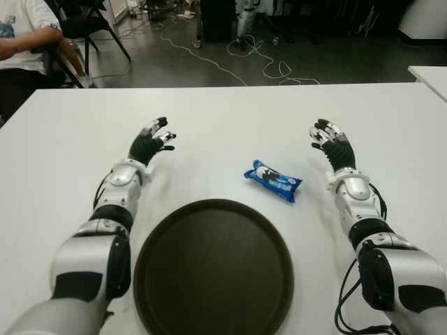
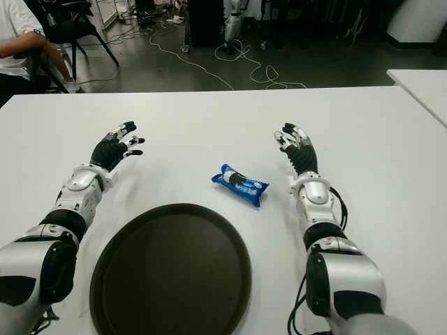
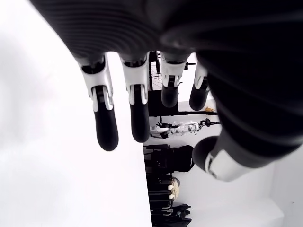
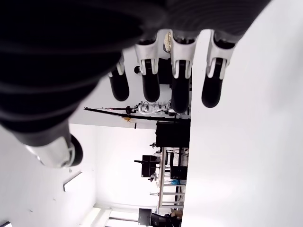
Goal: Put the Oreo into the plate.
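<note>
A blue Oreo packet [image 1: 273,181] lies on the white table [image 1: 223,112], just beyond the far right rim of the dark round plate [image 1: 213,269]. My right hand [image 1: 330,141] is to the right of the packet, a short gap away, with its fingers spread and holding nothing. My left hand [image 1: 152,138] shows on the left, beyond the plate's left side, also open and empty. In both wrist views the fingers [image 4: 180,90] hang straight with nothing between them.
A second white table corner [image 1: 429,73] shows at the far right. A seated person [image 1: 21,35] and chairs are beyond the table's far left corner. Cables lie on the floor behind.
</note>
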Tool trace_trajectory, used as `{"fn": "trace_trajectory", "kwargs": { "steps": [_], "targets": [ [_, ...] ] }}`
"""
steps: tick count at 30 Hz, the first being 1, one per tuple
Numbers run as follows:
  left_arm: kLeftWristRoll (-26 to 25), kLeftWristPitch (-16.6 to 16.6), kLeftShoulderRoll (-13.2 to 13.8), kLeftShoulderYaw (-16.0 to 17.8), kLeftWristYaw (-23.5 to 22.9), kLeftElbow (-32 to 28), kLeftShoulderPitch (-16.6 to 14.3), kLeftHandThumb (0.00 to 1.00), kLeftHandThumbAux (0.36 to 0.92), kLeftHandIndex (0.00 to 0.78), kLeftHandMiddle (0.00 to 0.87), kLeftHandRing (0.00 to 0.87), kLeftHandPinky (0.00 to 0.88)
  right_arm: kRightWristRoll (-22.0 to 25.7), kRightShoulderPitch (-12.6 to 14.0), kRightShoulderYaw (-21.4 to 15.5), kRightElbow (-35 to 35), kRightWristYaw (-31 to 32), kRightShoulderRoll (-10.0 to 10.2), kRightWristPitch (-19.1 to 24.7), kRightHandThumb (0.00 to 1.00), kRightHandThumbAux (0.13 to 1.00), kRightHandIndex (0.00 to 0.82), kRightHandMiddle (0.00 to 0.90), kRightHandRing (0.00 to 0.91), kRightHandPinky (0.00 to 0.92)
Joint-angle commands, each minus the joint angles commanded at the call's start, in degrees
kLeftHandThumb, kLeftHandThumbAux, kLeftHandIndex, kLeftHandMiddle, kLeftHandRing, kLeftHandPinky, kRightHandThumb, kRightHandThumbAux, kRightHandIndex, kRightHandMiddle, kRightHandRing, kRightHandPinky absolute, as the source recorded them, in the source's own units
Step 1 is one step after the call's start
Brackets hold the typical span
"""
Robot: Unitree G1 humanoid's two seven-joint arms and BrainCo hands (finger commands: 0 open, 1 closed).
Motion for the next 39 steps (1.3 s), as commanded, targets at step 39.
{"fn": "trace_trajectory", "kwargs": {
  "steps": [39],
  "targets": [
    [-0.48, 0.08, -0.14, 0.7, -0.6, -0.12, -0.03, 0.26, 0.681, 0.003, 0.068, 0.23, 0.38, 0.28, -0.09, -0.37, -0.06, -0.19, 0.31, 0.29, 0.423, 0.537, 0.188, 0.204, 0.215, 0.25]
  ]
}}
